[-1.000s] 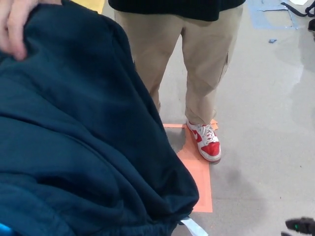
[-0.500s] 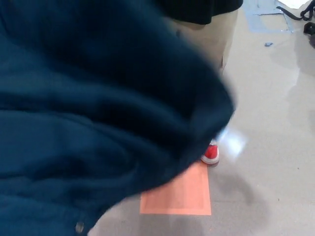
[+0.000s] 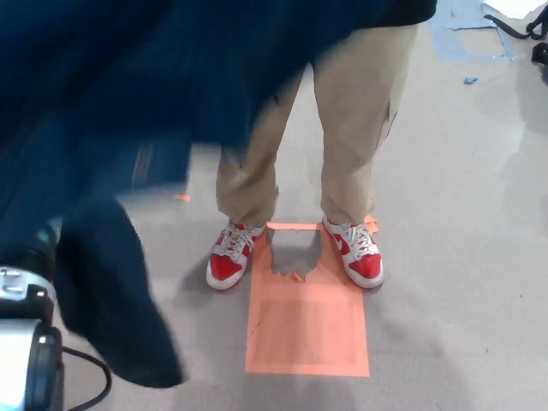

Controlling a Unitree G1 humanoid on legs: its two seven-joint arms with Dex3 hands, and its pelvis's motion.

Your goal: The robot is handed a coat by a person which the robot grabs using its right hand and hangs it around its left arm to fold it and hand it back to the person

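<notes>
Nearest the camera, at about 8 o'clock, the robot's left arm (image 3: 20, 342) came into view as grey and black segments, with a thin black cable (image 3: 86, 387) looping off it toward 6 o'clock. Just beyond the arm, a dark shape with a small greenish spot seemed to be the left hand (image 3: 31, 257). It was mostly buried under cloth, so whether it was open or closed on anything could not be told. The right hand did not show at all. The coat (image 3: 103, 103), dark navy and blurred, filled the view from 9 o'clock round to 12 o'clock. One long fold hung down just beside the arm, and its rounded lower end reached toward 7 o'clock, clear of the floor (image 3: 462, 257). Near the centre, slightly toward 6 o'clock, an orange square (image 3: 308, 330) lay flat on the grey floor. At its far edge stood the person's two red and white shoes, one shoe (image 3: 229, 257) touching the square's 11 o'clock corner and the other shoe (image 3: 360, 253) overlapping its 1 o'clock corner. Khaki trousers (image 3: 355, 128) rose from the shoes toward 12 o'clock, and their upper part was hidden behind the coat. A small orange scrap (image 3: 182, 198) lay on the floor at about 10 o'clock from the square. Farthest off, at 1 to 2 o'clock, were a patch of blue tape (image 3: 462, 30) and a black strap or cord (image 3: 514, 21) at the picture's corner.
</notes>
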